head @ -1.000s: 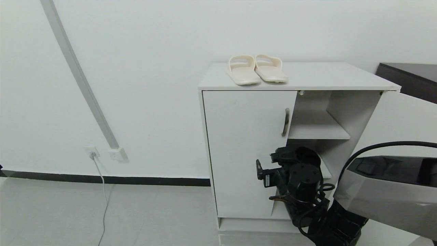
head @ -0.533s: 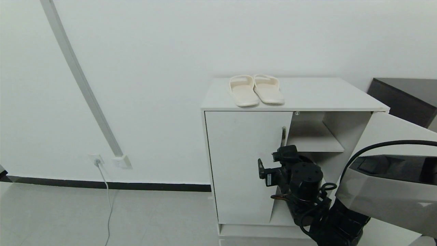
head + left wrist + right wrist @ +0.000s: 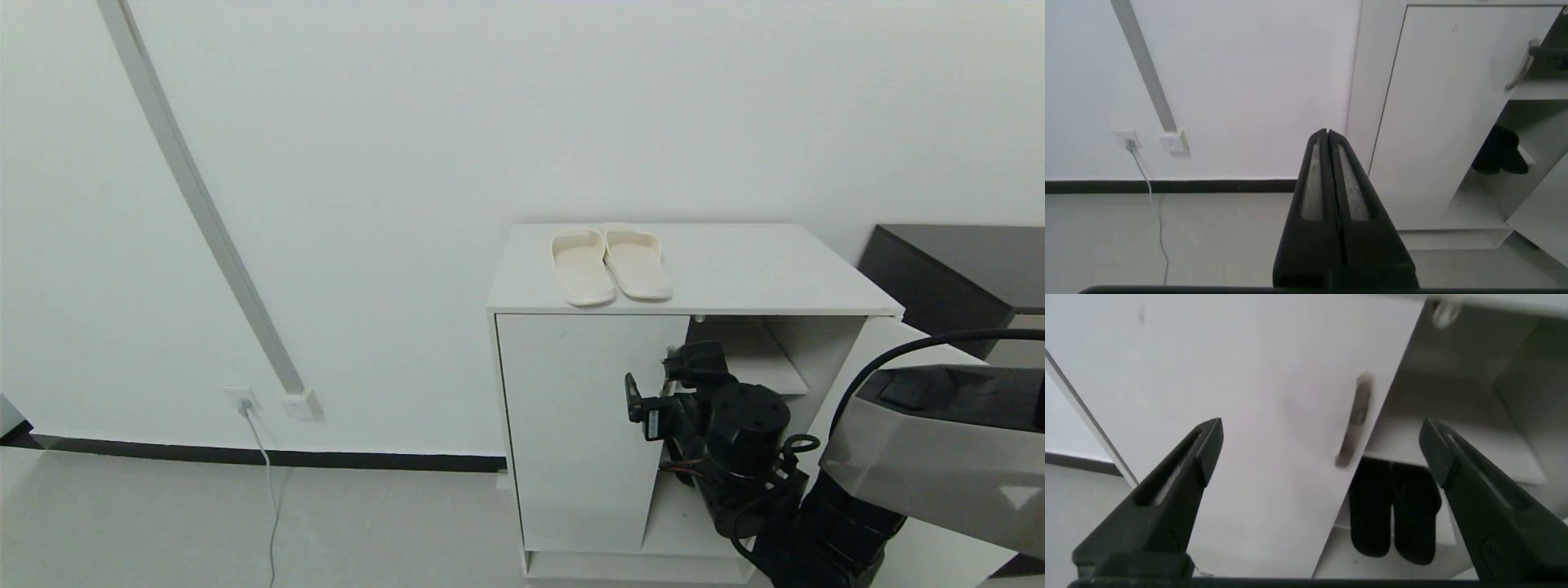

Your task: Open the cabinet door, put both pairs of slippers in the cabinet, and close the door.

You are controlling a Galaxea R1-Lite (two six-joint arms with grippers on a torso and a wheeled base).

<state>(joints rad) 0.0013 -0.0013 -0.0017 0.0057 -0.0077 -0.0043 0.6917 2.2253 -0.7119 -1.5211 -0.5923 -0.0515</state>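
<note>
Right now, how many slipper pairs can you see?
2. A cream pair lies on top of the cabinet; a black pair sits low inside it, in the open right half. The shut left door may hide more.

A plain white wall (image 3: 408, 122) faces me, evenly lit. A grey trunking strip (image 3: 196, 204) slants down it from high on my left to a small white box (image 3: 300, 404) low on the wall. Just beside that box is a wall socket (image 3: 242, 401) with a plug in it, and a pale cable (image 3: 272, 490) hangs from it to the floor. A black skirting band (image 3: 245, 456) lines the wall's foot. The floor (image 3: 122, 531) is smooth pale grey. On my right stands dark furniture (image 3: 963, 261) with a flat top.
</note>
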